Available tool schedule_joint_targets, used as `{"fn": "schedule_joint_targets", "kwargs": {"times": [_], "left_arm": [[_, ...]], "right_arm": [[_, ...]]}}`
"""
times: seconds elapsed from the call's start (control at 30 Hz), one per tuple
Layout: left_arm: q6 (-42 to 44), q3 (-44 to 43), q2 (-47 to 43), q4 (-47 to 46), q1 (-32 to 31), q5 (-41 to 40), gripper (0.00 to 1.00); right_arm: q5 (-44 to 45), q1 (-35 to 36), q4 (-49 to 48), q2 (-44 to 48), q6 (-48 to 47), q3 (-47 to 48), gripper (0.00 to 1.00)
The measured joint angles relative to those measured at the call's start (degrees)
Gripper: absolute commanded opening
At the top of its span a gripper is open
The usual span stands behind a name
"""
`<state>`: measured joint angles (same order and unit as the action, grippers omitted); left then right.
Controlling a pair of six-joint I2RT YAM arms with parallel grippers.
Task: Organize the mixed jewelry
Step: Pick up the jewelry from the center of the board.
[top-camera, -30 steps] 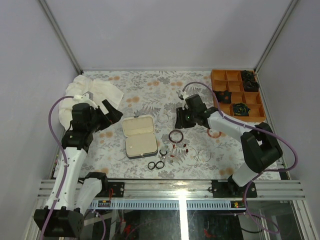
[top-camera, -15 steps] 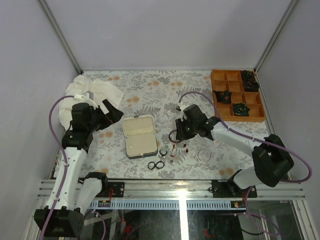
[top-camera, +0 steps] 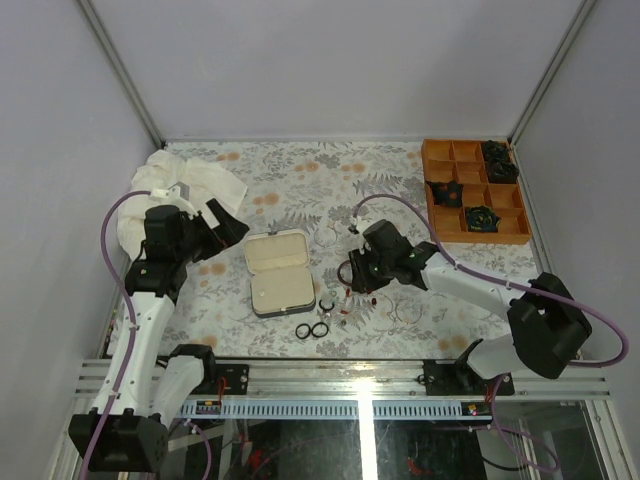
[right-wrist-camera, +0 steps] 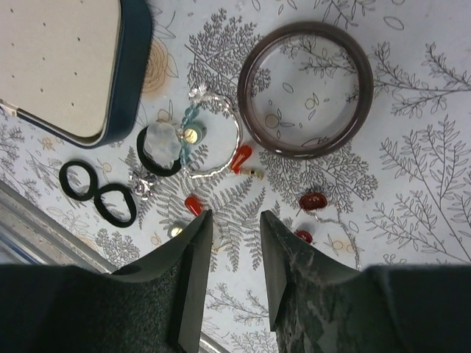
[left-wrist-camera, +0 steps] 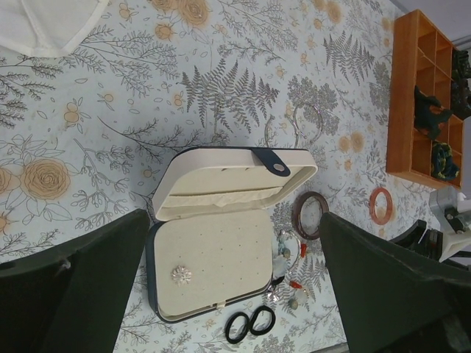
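Mixed jewelry (right-wrist-camera: 241, 158) lies scattered on the bench (top-camera: 300, 180) beside the navy case (right-wrist-camera: 136, 59), just ahead of my right end effector (right-wrist-camera: 235, 220), its fingers narrowly parted and holding nothing. My left end effector (left-wrist-camera: 234, 220), spread wide and empty, sits farther off.

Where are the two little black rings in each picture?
Top camera: the black rings lie side by side near the bottom middle, just below the lower right corner of the open case.
Left wrist camera: the rings are at the bottom middle, just under the case.
Right wrist camera: the rings are at the left side, below the case corner.
Shared landmark: the open case with its cream lining.
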<state>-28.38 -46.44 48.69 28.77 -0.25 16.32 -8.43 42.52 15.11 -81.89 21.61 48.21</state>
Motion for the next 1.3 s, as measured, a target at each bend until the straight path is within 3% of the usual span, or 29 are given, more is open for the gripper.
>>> {"fn": "schedule_joint_targets", "kwargs": {"times": [0.07, 0.13, 0.53, 0.87, 1.3], "left_arm": [[0.0, 0.0, 0.0, -0.1, 0.0, 0.2, 1.00], [0.0, 0.0, 0.0, -0.2, 0.0, 0.4, 1.00], [0.0, 0.1, 0.0, -0.9, 0.0, 0.9, 1.00], [0.0, 0.2, -0.3, -0.9, 0.0, 0.9, 1.00], [0.0, 0.3, -0.3, -0.9, 0.0, 0.9, 1.00]], "right_arm": [[0.4, 0.5, 0.5, 0.8, 0.2, -0.7, 0.27], [1.7, 1.0, 1.1, 1.8, 0.7, -1.6, 0.25], [10.2, 1.3, 7.7, 15.8, 9.9, -8.5, 0.38], [12.9, 1.3, 12.3, 21.1, 20.4, -16.4, 0.37], [15.0, 2.3, 12.0, 19.3, 22.6, -17.9, 0.31]]}}
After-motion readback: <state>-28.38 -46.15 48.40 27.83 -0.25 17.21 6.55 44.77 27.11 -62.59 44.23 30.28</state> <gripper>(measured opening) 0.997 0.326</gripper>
